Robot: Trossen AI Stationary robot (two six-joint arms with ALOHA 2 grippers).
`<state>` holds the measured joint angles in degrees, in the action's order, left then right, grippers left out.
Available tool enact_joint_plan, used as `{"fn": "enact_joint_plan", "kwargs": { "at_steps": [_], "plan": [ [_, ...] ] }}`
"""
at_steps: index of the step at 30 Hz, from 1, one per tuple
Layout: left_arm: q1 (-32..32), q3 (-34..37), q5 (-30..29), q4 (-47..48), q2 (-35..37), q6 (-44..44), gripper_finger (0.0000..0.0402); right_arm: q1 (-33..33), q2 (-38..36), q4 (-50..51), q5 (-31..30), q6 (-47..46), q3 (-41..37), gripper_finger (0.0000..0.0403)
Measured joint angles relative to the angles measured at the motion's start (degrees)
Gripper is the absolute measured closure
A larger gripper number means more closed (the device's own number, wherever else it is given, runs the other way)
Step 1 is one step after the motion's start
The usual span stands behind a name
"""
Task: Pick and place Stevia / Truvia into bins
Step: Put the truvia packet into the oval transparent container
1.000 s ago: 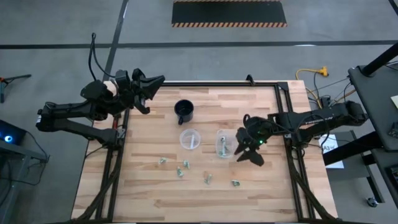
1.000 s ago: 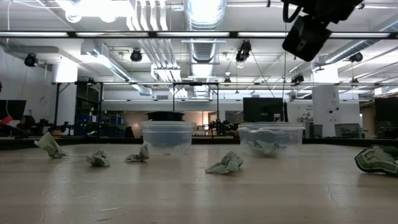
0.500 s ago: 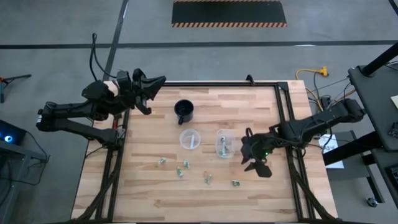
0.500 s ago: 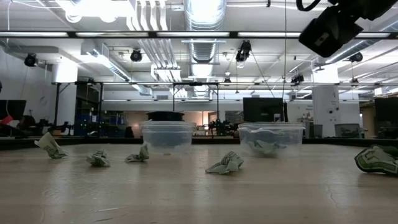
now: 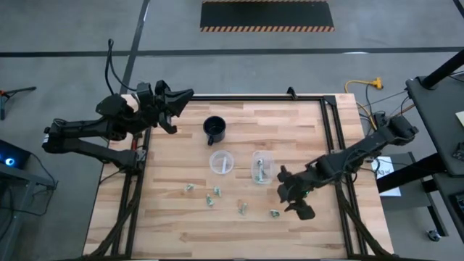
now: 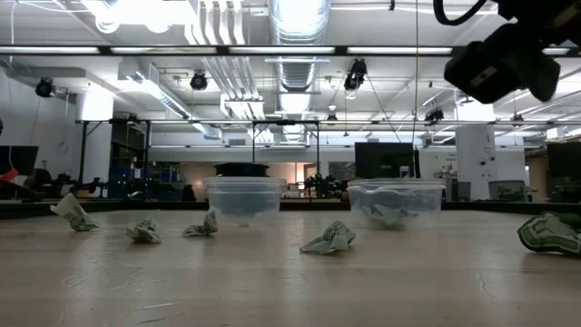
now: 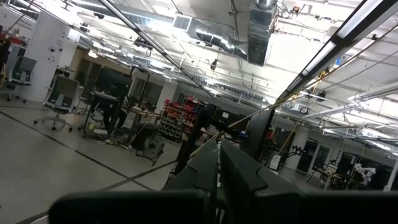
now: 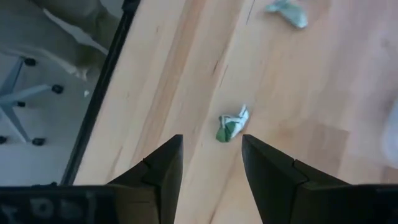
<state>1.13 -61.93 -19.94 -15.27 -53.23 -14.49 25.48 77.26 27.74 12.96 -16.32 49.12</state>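
Left gripper [image 5: 176,104] parked at the table's 10 o'clock corner, fingers [image 7: 239,171] pressed together, nothing between them; its wrist view shows only the room. Light wooden slatted table [image 5: 290,130] carries everything.

Crumpled green-and-white paper sweetener packets: one at about 7 o'clock [image 5: 188,188], then a close pair [image 5: 213,196], one at 6 o'clock [image 5: 243,209], one at about 5 o'clock [image 5: 275,213]. All tiny from above, print unreadable. In the low view they sit as small wads [image 6: 329,238], the rightmost one [image 6: 550,232] cut off by the frame edge.

Black handled mug [image 5: 214,129] toward 12 o'clock; in the low view only its rim shows behind a tub.

Two small clear plastic tubs, one round, one rectangular, side by side at table centre: left tub [image 5: 222,161], contents hard to make out from above; right tub [image 5: 262,166] holds packet paper, seen through its wall [image 6: 395,202].

Right gripper [image 5: 293,197] hovers above the 5 o'clock packet, fingers [image 8: 160,169] moderately apart, empty. Its wrist view shows that packet [image 8: 232,124] lying on the wood framed between the fingertips, untouched; another packet [image 8: 286,12] farther off, and a tub edge clipped by the frame. In the low view the gripper body [image 6: 499,62] hangs high, fingers not visible.
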Motion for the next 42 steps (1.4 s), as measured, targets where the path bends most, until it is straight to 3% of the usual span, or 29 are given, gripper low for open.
{"fn": "enact_joint_plan", "kwargs": {
  "at_steps": [22,42],
  "plan": [
    [0.0,0.0,0.0,0.4,0.2,-0.3,0.04,1.3,19.1,-5.7,0.1,-0.7,5.5,0.0257],
    [0.0,0.0,0.0,0.4,0.6,-0.4,0.04,1.4,20.8,-7.2,-2.8,0.0,-0.9,0.0261]
  ]
}}
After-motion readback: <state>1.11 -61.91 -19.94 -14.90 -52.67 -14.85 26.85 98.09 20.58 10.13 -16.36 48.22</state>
